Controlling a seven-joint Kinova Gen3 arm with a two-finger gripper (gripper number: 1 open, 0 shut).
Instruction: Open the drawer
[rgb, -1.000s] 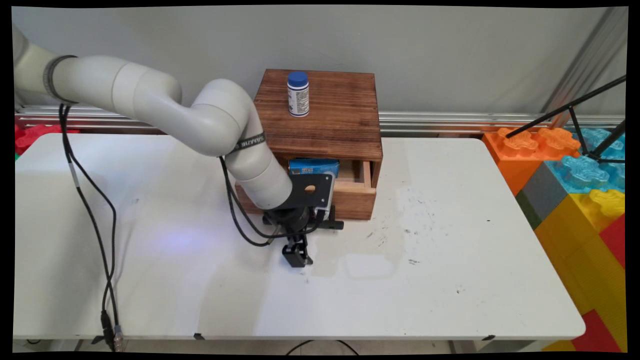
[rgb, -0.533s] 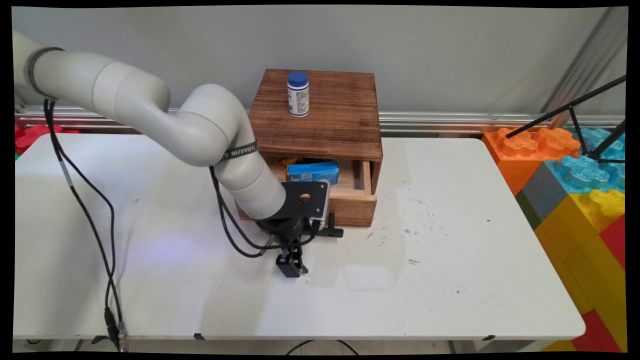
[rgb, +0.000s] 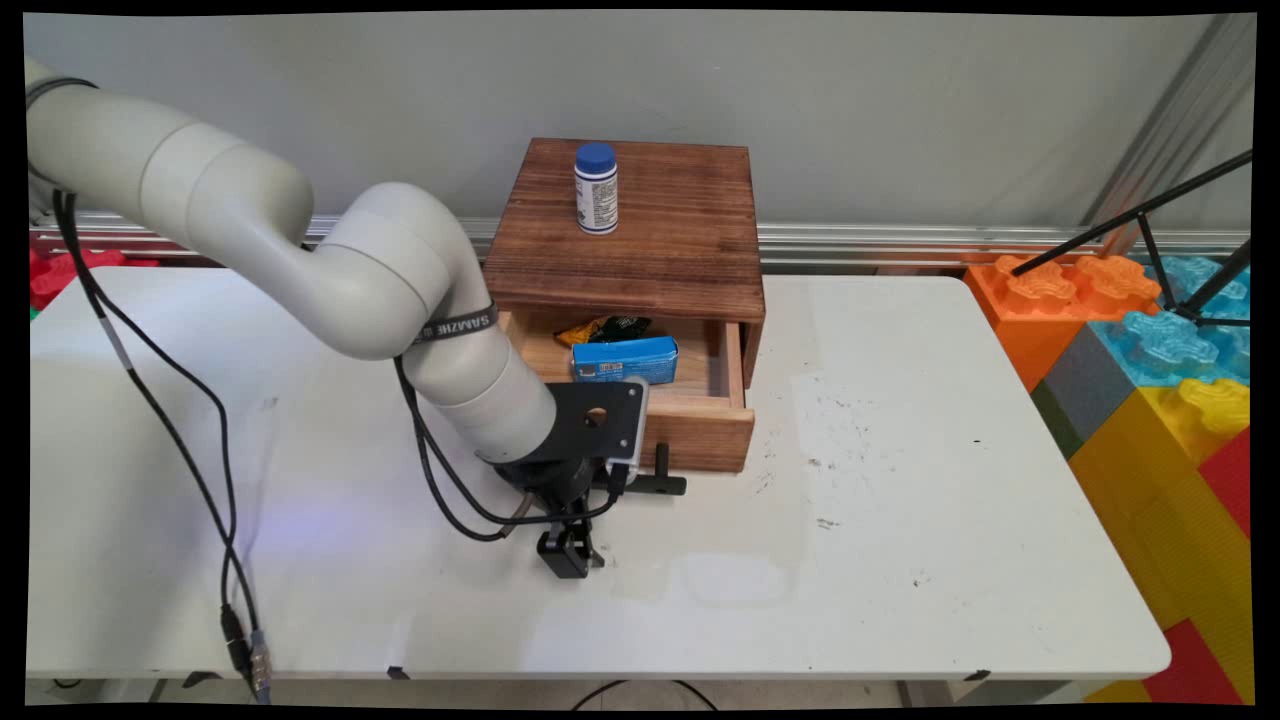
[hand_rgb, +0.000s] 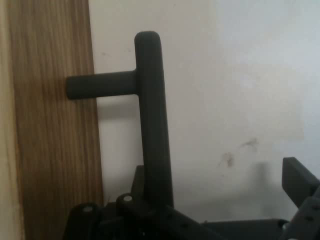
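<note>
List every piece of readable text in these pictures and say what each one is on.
"SAMZHE": on the black strap around the white arm, printed slantwise.
Label on the blue-capped bottle atop the wooden drawer box: too small to read.
Print on the blue box in the open drawer: blurred, unreadable.
Hand view: no text.

- The drawer (rgb: 640, 420) slides farther out of the wooden box (rgb: 625, 225), its front now closer to the tabletop's near edge than a second ago.
- More of its inside shows: the blue box (rgb: 625, 358) sits fully uncovered, and a dark and yellow packet (rgb: 603, 328) has come into sight behind it.
- The gripper (rgb: 566, 553) and the black handle (rgb: 655, 480) have drawn back toward the near edge with the drawer.
</note>
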